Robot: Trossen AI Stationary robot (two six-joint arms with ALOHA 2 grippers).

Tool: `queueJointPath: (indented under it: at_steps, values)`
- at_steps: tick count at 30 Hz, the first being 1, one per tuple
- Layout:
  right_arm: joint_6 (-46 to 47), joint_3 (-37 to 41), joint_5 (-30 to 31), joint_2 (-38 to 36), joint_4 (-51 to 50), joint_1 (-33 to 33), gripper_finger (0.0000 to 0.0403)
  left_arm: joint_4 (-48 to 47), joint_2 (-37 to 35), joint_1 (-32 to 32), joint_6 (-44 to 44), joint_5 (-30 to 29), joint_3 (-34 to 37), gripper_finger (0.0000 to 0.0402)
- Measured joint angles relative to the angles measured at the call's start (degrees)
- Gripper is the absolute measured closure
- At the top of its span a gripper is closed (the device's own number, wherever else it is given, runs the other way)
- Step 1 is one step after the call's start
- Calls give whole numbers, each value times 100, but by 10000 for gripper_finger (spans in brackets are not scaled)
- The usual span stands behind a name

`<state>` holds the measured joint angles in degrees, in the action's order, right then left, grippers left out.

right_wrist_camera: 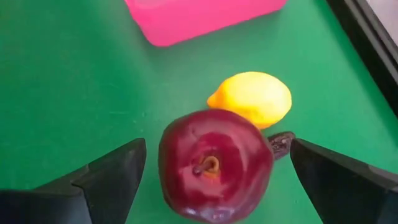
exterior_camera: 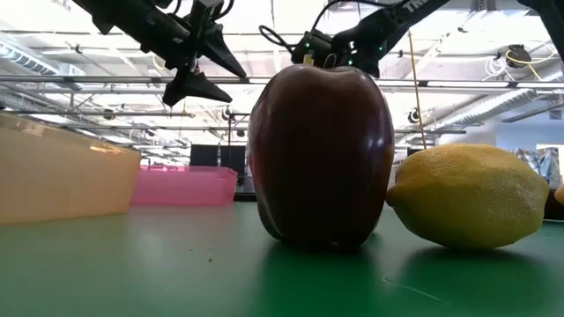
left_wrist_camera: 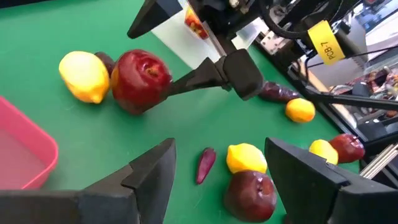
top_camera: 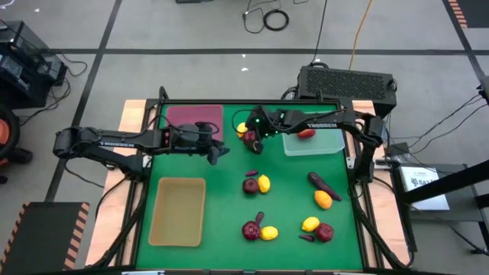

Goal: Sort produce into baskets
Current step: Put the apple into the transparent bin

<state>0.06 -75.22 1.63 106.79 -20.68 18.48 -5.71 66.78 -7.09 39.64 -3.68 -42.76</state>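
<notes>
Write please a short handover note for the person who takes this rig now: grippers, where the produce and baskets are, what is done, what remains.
Right gripper: open, fingers either side of a round red apple on the green mat, beside a yellow lemon, near the maroon tray.
Left gripper: open, empty, raised over the mat.
Done: one red apple lies in the clear pale-green plastic tray.
Left: tan-yellow tray looks empty; the other apples, lemons, orange fruit and dark purple vegetables are loose on the mat.

Green table mat. Beside the maroon basket: yellow lemon, dark red apple. Farther off: tan-yellow basket, clear pale basket, orange fruit, dark purple vegetable.
</notes>
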Motion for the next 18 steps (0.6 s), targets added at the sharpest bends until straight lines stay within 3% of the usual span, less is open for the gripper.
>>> queueJointPath:
  at_steps: [18]
  values:
    - [-75, 0, 58, 537, 251, 0, 28, -97, 0, 0, 13, 0, 0, 148]
